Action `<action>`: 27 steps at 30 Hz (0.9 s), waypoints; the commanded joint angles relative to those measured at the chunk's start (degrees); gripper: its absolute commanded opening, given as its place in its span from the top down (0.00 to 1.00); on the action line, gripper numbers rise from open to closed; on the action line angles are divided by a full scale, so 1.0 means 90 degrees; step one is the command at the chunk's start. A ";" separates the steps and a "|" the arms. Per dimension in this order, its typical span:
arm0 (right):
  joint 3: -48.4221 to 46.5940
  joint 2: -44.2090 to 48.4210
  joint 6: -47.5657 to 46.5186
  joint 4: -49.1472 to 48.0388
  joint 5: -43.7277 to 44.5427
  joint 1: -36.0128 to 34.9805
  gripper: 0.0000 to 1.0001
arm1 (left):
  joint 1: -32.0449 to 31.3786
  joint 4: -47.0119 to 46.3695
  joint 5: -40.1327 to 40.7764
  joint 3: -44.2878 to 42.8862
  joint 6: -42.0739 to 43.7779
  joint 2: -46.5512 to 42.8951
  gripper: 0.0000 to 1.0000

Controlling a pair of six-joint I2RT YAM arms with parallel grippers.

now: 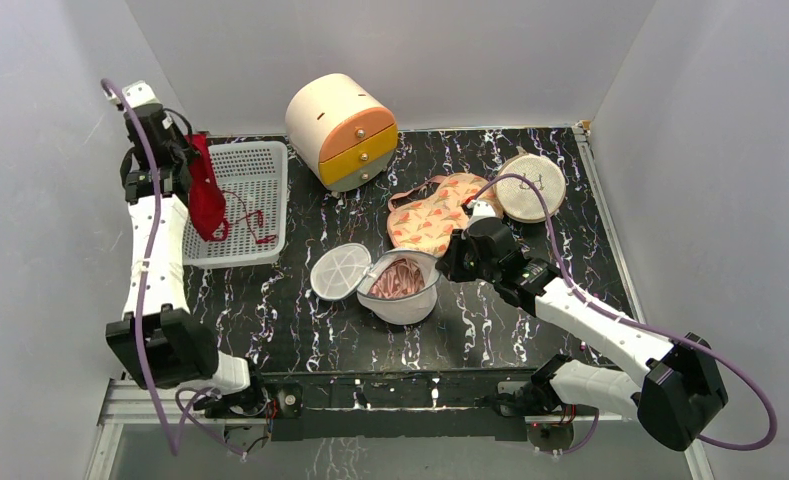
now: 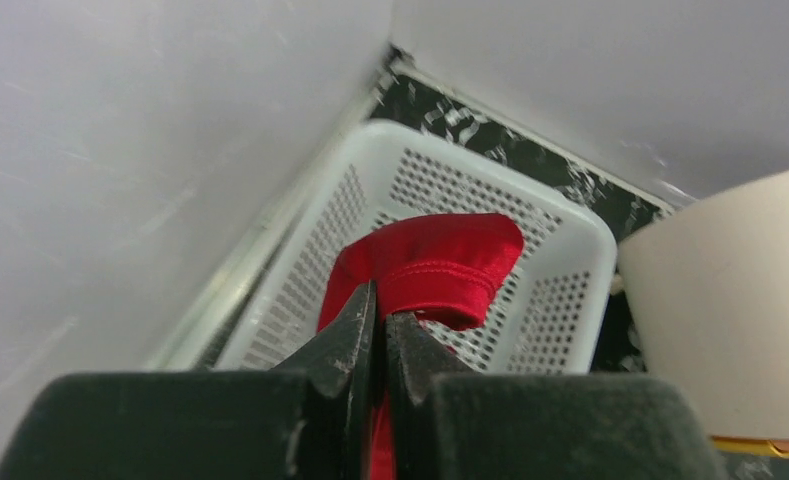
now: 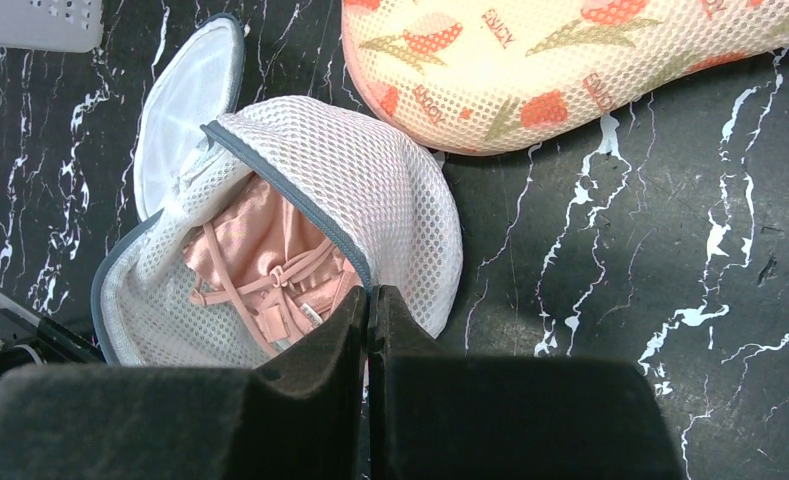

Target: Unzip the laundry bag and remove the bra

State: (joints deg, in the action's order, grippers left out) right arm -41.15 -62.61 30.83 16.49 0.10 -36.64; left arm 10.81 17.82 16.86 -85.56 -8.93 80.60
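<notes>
Half-masking red bra: left gripper

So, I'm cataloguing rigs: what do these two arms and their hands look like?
The left arm and right arm have white shells between boxy black joints, and a purple cable loops along each. The left hand and right hand are matte black wedges.
</notes>
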 commanded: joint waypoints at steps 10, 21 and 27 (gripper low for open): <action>-0.0213 0.0002 -0.0086 -0.0335 -0.0135 0.0010 1.00 | 0.1596 -0.1053 -0.4836 0.1006 -0.2438 0.1000 1.00; -0.0315 -0.0327 -0.0001 -0.0404 -0.0339 0.0012 1.00 | 0.1617 -0.1463 -0.5846 0.1722 -0.3110 0.0385 1.00; -0.0357 -0.0473 0.0035 -0.0444 -0.0478 0.0016 1.00 | 0.1612 -0.1351 -0.5910 0.1756 -0.3539 -0.0108 1.00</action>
State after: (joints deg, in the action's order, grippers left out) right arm -41.19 -66.65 30.59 16.05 -3.05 -36.64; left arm 25.28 7.18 -32.53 -68.47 -36.91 84.31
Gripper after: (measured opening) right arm 0.010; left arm 0.021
